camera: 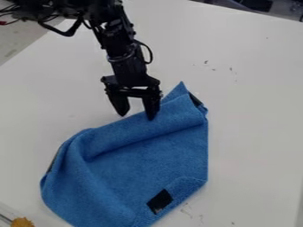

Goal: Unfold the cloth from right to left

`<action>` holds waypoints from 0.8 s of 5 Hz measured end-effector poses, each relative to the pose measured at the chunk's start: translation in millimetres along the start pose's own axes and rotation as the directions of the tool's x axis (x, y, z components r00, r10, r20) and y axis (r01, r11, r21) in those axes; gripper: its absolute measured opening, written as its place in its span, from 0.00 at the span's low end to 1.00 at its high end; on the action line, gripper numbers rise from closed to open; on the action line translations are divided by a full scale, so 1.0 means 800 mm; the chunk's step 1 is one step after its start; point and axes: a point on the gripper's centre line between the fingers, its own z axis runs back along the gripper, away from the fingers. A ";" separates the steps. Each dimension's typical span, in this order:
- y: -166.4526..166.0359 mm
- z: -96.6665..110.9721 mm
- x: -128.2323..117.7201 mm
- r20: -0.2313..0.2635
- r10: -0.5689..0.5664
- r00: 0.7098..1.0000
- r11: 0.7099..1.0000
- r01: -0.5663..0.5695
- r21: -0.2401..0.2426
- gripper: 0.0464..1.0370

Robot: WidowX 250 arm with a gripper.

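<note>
A black robot arm [121,51] comes down from the upper left of the frame, and its black two-finger gripper [137,116] hangs near the centre, a little left of it. The two fingers stand wide apart with a gap between them; the one nearer the right of the frame overlaps the upper edge of a blue, soft-looking fabric cloth [148,164], though whether it touches cannot be told. The cloth lies on a smooth white table [254,111], spreading from the centre to the lower left and the bottom edge of the frame. A thick, rounded fold runs along its upper side, rising to a pointed corner right of the gripper. A black patch [160,201] sits on its lower right part, and a dark strip [195,99] shows by the upper right corner. In the lower left corner of the frame is a small orange-yellow object [22,222].
</note>
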 end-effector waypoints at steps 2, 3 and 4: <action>0.002 0.000 -0.004 -0.044 0.006 0.999 1.000 -0.005 0.012 0.33; 0.001 0.001 -0.005 -0.063 0.007 0.998 1.000 -0.005 0.028 0.11; -0.004 0.012 -0.003 -0.064 -0.006 0.998 0.998 0.009 0.055 0.02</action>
